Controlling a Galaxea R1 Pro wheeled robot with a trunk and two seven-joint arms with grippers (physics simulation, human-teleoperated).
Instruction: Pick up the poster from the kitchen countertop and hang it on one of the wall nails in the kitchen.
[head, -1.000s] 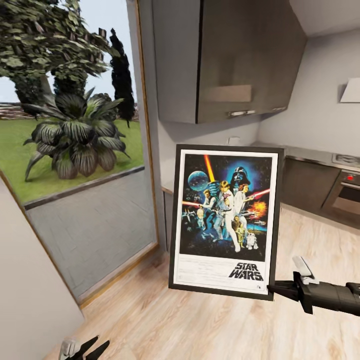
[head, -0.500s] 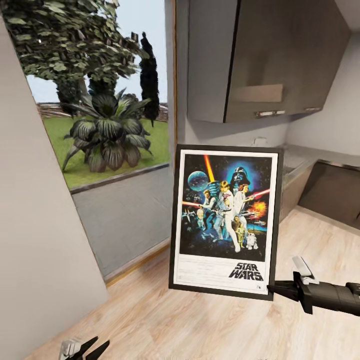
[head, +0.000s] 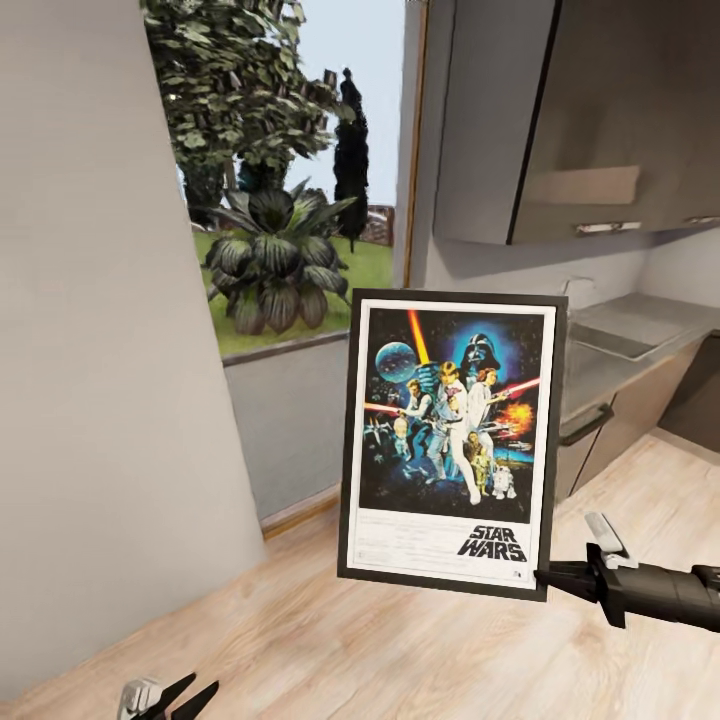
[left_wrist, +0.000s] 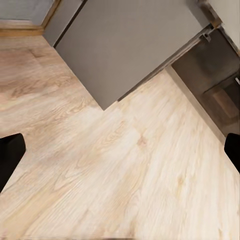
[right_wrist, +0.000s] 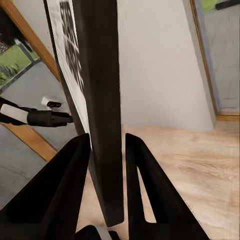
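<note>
At the far left of the head view stands a plain pale wall (head: 90, 330), with no nail visible on the part that shows. Low at the bottom edge hangs the left gripper (head: 170, 697), its two dark fingers spread apart and nothing between them; its wrist view looks down on the wooden floor (left_wrist: 125, 170) and a grey cabinet (left_wrist: 125, 45). Next comes the tall window (head: 300, 200) with garden plants beyond it. In the middle, the poster (head: 452, 440) is off the worktop and carried upright in the air, artwork toward the head camera, tilted only slightly. The right gripper (head: 548, 578) pinches its lower right corner; the right wrist view shows both fingers (right_wrist: 65, 185) pressed against the two faces of the dark frame edge (right_wrist: 102, 100). Behind and to the right runs the kitchen countertop (head: 620, 350) with its inset sink, under grey wall cupboards (head: 590, 120).

The step in hand looks like carrying the poster to a nail. A corner hold gives the frame leverage to swing, so turning the base slowly and keeping the wrist level should help. The nail has to come into sight before the arm rises, and the frame's top edge ought to meet the wall flat, not corner first
</note>
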